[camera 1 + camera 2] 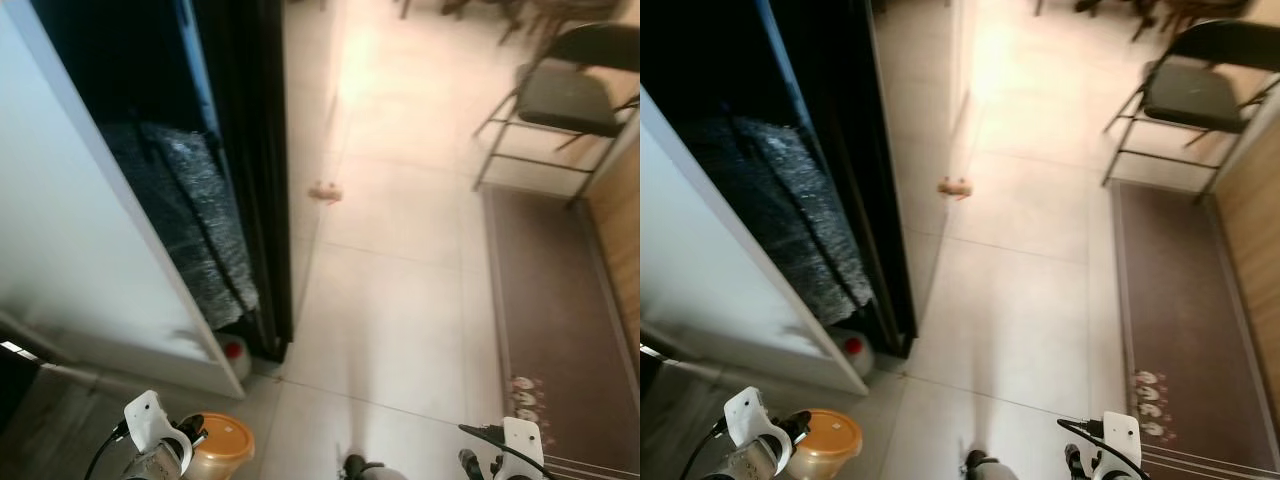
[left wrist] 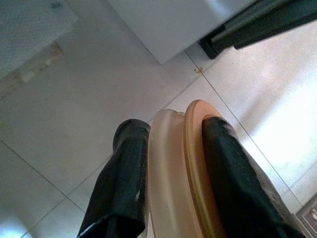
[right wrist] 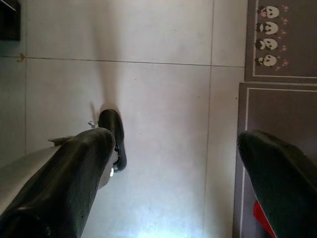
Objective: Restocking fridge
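Note:
A round, pale plastic container with an orange lid (image 2: 178, 178) is clamped between the two black fingers of my left gripper (image 2: 173, 130). It hangs low at my left side, well above the tiled floor (image 1: 220, 445). In front of it on the left the fridge stands with its white door (image 1: 60, 220) swung open and its inside dark (image 1: 150, 80). A crinkled silvery sheet (image 1: 190, 210) hangs in the opening. My right gripper (image 3: 173, 139) hangs at my right side over the floor, open and holding nothing.
A small bottle with a red cap (image 1: 235, 352) stands on the floor by the fridge's base. A folding chair (image 1: 565, 95) is at the far right, with a long grey mat (image 1: 560, 320) before it. A small brown object (image 1: 325, 192) lies on the tiles.

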You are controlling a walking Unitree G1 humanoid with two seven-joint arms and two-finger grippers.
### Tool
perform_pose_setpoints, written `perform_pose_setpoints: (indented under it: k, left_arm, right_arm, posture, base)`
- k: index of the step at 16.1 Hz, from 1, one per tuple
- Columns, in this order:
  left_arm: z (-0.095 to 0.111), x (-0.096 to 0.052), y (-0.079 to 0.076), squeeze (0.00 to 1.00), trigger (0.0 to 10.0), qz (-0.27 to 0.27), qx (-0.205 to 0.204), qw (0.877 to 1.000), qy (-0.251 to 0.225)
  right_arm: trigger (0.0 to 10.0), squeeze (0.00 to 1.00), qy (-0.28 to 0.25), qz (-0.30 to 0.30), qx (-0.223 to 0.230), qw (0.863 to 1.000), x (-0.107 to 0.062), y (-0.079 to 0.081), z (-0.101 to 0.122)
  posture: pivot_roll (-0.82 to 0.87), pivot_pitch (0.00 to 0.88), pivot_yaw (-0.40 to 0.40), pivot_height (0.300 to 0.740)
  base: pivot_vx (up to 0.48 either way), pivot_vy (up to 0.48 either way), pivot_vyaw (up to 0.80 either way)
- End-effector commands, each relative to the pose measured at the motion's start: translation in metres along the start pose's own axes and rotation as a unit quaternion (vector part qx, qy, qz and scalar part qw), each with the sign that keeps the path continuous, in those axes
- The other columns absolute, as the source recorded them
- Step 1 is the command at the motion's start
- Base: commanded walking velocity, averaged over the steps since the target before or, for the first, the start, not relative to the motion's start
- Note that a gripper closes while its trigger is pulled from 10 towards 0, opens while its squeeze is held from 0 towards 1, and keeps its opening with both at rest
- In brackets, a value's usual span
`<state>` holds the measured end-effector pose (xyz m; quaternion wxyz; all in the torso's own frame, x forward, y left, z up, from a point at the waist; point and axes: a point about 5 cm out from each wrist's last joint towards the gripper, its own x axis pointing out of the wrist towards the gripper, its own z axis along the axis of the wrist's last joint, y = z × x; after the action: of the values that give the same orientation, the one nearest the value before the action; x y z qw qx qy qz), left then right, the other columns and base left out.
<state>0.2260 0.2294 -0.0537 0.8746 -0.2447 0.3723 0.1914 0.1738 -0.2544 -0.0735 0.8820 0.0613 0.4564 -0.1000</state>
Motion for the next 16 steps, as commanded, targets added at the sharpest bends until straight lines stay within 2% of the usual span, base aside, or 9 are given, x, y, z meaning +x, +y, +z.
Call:
perform_pose_setpoints:
  k: [1, 16]
  left_arm:
    - [-0.0089, -0.0006, -0.0004, 0.0, 10.0, 0.0, 0.009, 1.0, 0.019]
    - [-0.0154, -0.0019, 0.0037, 0.0, 10.0, 0.001, 0.022, 0.999, 0.028]
  right_arm:
    - [10.0, 0.0, 0.011, -0.01, 0.013, 1.0, -0.0018, -0.0047, -0.0079]
    - [10.0, 0.0, 0.012, -0.022, 0.022, 0.999, -0.0026, -0.0034, -0.0149]
  posture:
    - [-0.19, 0.156, -0.003, 0.74]
    - [-0.2, 0.078, 0.009, 0.74]
  base:
    - [0.0, 0.0, 0.0]
    - [0.0, 0.0, 0.0]
